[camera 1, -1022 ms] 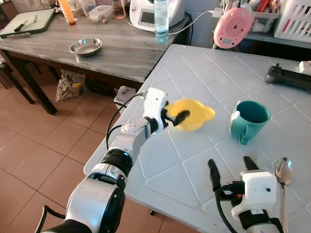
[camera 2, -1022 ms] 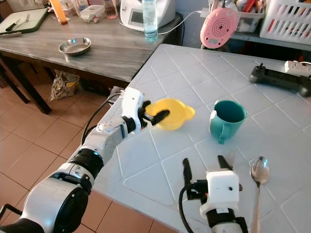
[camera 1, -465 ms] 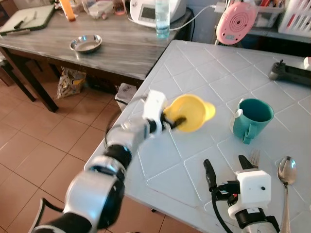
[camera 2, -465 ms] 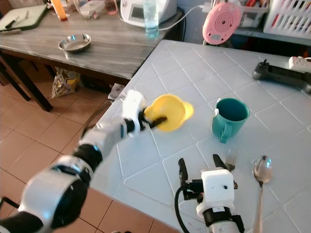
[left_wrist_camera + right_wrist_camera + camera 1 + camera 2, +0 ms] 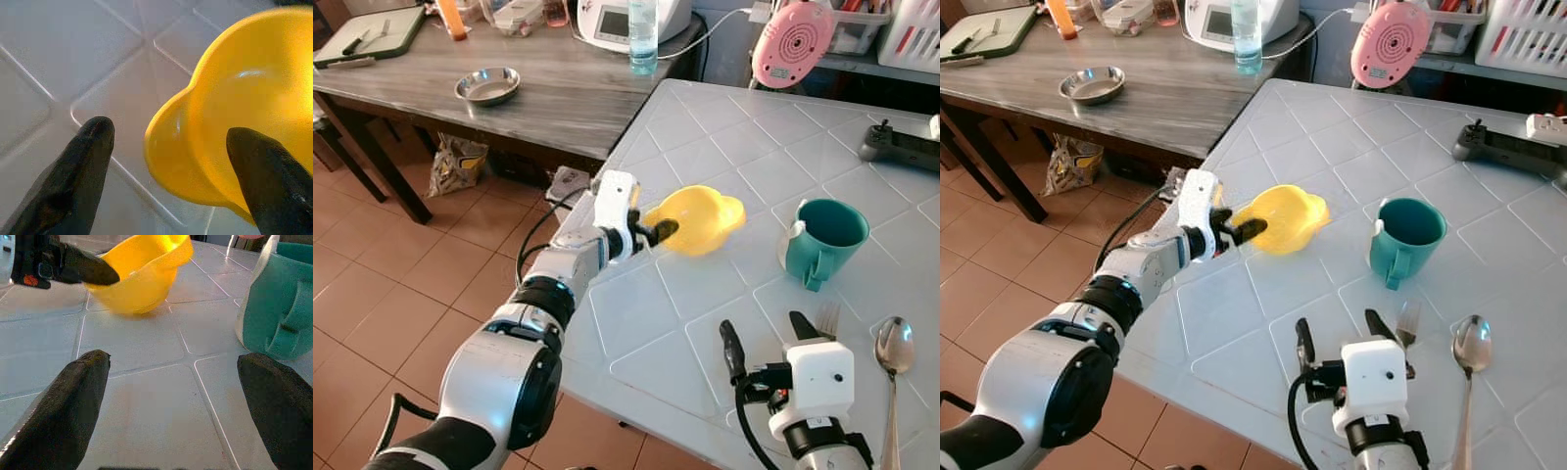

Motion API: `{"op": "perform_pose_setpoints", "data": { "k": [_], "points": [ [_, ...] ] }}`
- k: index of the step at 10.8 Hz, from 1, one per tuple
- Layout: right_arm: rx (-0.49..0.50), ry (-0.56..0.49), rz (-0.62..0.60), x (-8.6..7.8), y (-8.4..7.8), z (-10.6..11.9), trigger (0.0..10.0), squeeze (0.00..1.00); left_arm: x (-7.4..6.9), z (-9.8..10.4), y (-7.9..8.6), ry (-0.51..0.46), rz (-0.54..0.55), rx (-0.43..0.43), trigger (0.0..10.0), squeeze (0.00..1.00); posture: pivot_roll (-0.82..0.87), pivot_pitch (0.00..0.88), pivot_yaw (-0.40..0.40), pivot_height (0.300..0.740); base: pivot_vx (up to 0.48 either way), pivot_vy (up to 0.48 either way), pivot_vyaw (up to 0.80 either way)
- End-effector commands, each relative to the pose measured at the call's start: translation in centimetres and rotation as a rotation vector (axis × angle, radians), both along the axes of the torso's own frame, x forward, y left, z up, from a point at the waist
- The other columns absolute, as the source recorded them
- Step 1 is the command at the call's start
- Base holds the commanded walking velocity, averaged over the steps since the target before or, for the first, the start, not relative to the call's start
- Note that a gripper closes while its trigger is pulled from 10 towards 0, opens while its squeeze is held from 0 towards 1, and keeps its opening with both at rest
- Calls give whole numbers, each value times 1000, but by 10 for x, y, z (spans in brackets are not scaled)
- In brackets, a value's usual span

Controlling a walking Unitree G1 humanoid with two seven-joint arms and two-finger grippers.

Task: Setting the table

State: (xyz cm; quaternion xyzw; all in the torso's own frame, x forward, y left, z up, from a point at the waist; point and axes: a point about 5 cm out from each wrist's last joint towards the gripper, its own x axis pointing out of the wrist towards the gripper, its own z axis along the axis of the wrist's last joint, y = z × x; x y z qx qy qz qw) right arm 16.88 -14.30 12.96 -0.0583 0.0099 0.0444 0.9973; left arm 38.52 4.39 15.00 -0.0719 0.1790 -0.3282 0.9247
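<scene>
Tilted now as it was a second ago, the yellow bowl (image 5: pixel 697 217) has its near rim raised off the white table (image 5: pixel 724 147) and its mouth turned toward the left pincer (image 5: pixel 656 231). I read that pincer as open around the bowl's near rim: in the left wrist view one finger (image 5: pixel 266 176) lies against the inside wall and the other finger (image 5: pixel 80 161) stands outside, with a gap visible to the outer wall, so the rim is not gripped. The bowl lies directly ahead of the left pincer, toward the table's middle, and the left arm is clearly the nearer one. The right pincer (image 5: pixel 771 338) hovers released above the table's near edge, fingers spread wide, with the bowl ahead to its left. A teal mug (image 5: pixel 819 238) stands to the bowl's right, apart from it; a fork (image 5: pixel 825 318) and a spoon (image 5: pixel 893 348) lie near the right pincer. Beyond are a grey wooden table (image 5: pixel 538 88) carrying a steel dish (image 5: pixel 486 87) and a tiled floor (image 5: pixel 391 264).
</scene>
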Motion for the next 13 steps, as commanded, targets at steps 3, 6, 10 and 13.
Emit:
{"op": "perform_pose_setpoints", "data": {
  "k": [3, 6, 10, 13],
  "points": [
    [0, 7, 12, 0, 2, 0, 10000, 0, -3, -2, -5, 85, -32, -33, 10000, 0, -86, 119, 81, 740, 0, 0, 0],
    [-7, 9, 15, 0, 2, 0, 10000, 0, 1, 5, -2, 75, 12, -66, 0, 0, -85, 119, 76, 740, 0, 0, 0],
    [-9, 16, 18, 1, 3, -2, 10000, 0, 4, 10, 2, 38, 29, -50, 0, 0, -79, 119, 75, 740, 0, 0, 0],
    [-7, 20, 17, 2, 3, -4, 10000, 0, 3, 8, 1, 62, 23, -43, 0, 0, -73, 120, 81, 740, 0, 0, 0]
  ]
}}
